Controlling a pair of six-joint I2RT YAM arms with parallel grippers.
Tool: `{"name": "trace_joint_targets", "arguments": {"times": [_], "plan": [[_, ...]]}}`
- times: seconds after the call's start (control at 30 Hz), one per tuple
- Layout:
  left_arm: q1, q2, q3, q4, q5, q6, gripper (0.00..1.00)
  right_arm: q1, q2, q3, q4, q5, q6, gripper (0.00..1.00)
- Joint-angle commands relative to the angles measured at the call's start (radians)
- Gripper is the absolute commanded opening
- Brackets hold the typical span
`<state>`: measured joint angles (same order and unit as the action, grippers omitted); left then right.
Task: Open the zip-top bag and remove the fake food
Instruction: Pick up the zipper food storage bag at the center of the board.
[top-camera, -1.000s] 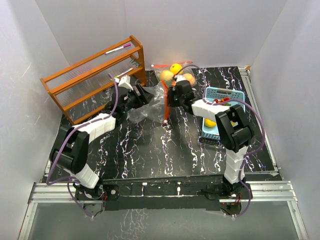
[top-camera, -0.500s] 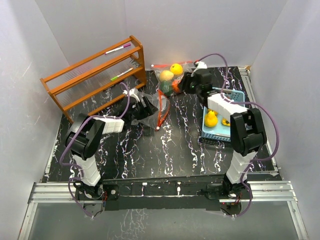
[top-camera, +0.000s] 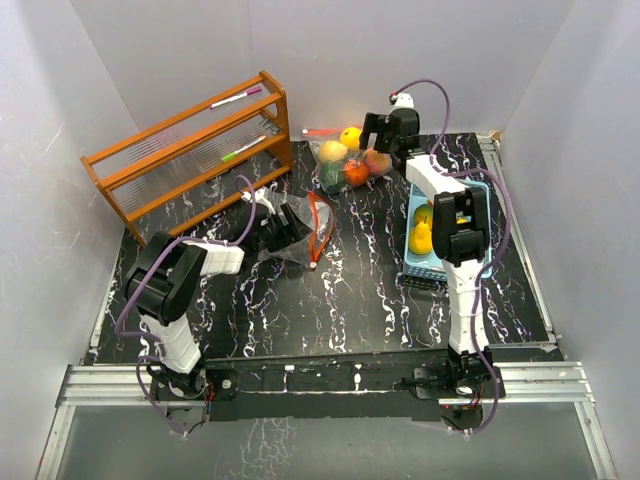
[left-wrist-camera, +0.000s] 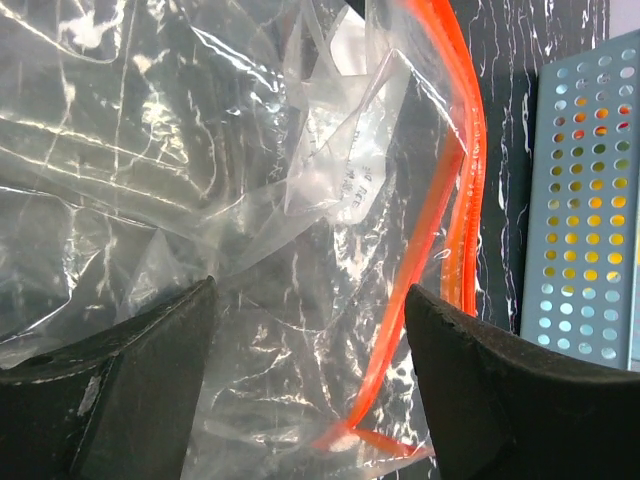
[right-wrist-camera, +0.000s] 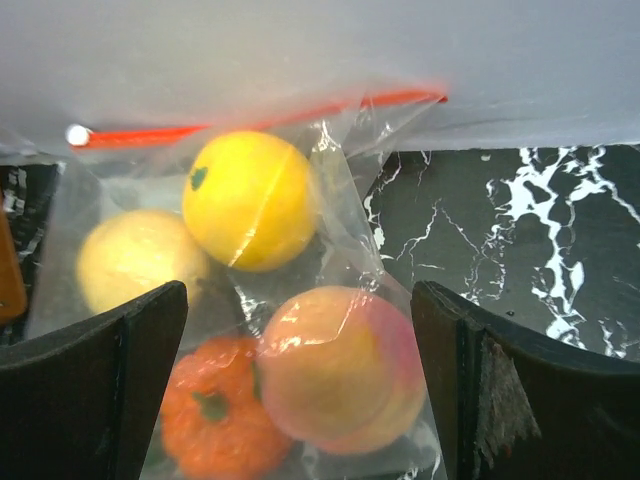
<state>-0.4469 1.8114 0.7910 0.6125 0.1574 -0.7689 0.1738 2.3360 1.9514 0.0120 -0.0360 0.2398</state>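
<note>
Hovering over the zip-top bag (right-wrist-camera: 340, 150) at the desk's (top-camera: 350, 290) back edge, the right hand (right-wrist-camera: 298, 310) gapes empty; its camera shows the fake food (right-wrist-camera: 250, 200) inside. The left hand (left-wrist-camera: 310, 300), wide open, straddles a crumpled bag (left-wrist-camera: 200, 150); only overhead are both seen together.

Fake food (top-camera: 345, 165): wall (top-camera: 400, 60) close behind it, wooden rack (top-camera: 190, 150) to its left, blue basket (top-camera: 480, 200) to its right, slack empty bag (top-camera: 295, 235) front-left. Bare table (top-camera: 350, 290) straight in front gives passage.

Yellow fruit (right-wrist-camera: 248, 200), orange pumpkin (right-wrist-camera: 210, 425), black-marbled table (right-wrist-camera: 520, 230)
</note>
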Motion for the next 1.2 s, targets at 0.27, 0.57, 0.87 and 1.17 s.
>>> {"name": "trace_joint_targets", "arguments": {"times": [0.27,0.57,0.87,1.17], "plan": [[0.008,-0.162,-0.063,-0.063,-0.003,0.036,0.75,0.023,-0.025,-0.1,0.038,-0.043,-0.05,0.51],[0.008,-0.128,-0.031,0.009,0.078,0.016,0.75,0.118,-0.361,-0.574,0.239,0.021,-0.014,0.08],[0.014,-0.173,-0.006,-0.075,0.009,0.032,0.77,0.31,-0.675,-0.863,0.26,0.154,-0.036,0.07],[0.065,-0.038,0.015,-0.042,0.016,0.009,0.77,0.366,-0.967,-1.085,0.254,0.209,0.039,0.07]]}}
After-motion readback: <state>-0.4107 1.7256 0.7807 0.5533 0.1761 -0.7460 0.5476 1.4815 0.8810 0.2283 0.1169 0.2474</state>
